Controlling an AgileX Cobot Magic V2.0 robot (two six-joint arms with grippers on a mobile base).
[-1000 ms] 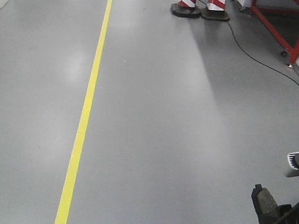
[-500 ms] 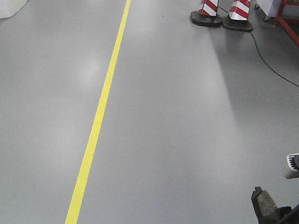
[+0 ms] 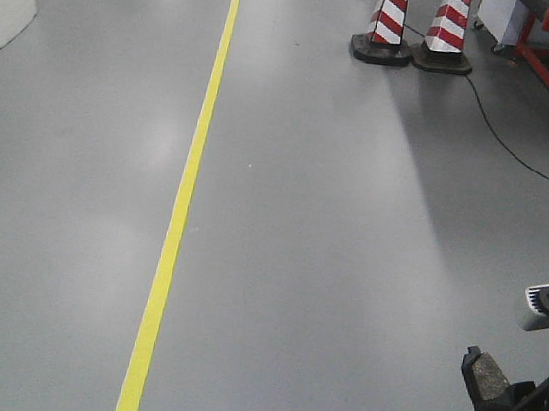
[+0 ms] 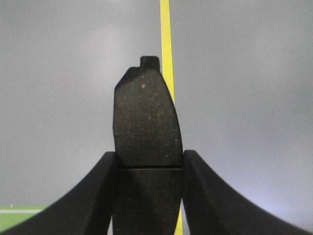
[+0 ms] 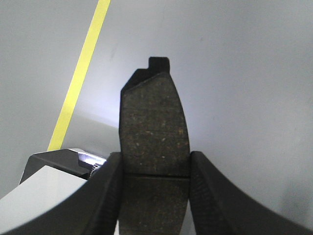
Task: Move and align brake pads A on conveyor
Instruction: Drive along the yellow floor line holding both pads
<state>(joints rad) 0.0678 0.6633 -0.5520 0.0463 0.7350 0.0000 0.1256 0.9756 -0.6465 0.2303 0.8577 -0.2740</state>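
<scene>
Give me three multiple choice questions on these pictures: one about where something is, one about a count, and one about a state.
1. In the front view, where do the striped cones stand relative to the yellow line?
A. On it
B. To its left
C. To its right, at the far end of the floor

2. How many striped cones are there?
A. One
B. Two
C. Four

3. What state is the left gripper in?
A. Shut on a brake pad
B. Open and empty
C. Shut on a cable

Answers:
1 C: both cones sit top right, and the line runs left of centre.
2 B: a pair stands side by side.
3 A: in the left wrist view, the fingers press against both sides of the pad.
</scene>
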